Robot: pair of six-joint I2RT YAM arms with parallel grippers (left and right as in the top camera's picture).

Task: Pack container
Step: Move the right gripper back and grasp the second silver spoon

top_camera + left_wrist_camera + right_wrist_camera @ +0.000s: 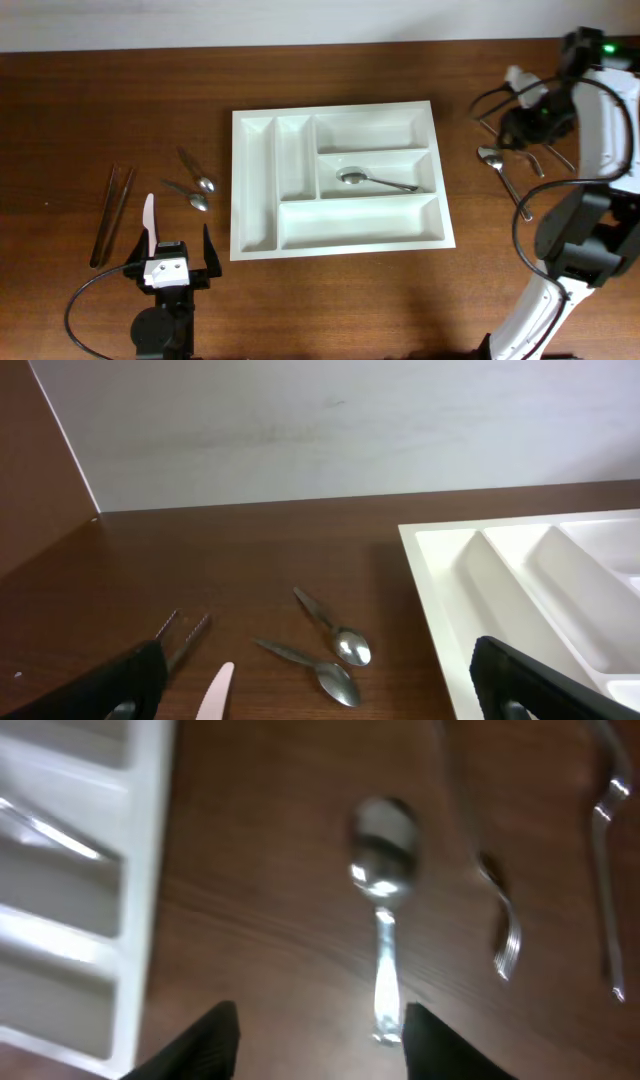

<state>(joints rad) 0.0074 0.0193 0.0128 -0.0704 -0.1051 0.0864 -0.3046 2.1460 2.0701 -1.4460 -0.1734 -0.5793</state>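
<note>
The white container (255,180) lies mid-table; its corner shows in the left wrist view (440,590) and its edge in the right wrist view (140,870). One spoon (375,180) lies in its middle crosswise compartment. My left gripper (172,262) is open and empty near the front edge; before it lie two spoons (196,186), which also show in the left wrist view (340,660), and a pale knife (149,222). My right gripper (525,120) is open and empty above a spoon (500,170) right of the container; that spoon (382,890) lies just ahead of the fingers (315,1040).
Dark chopsticks (112,212) lie at the far left. Forks (540,155) lie right of the spoon, blurred in the right wrist view (505,920). The right arm and its cable (580,230) reach in from the table's front edge.
</note>
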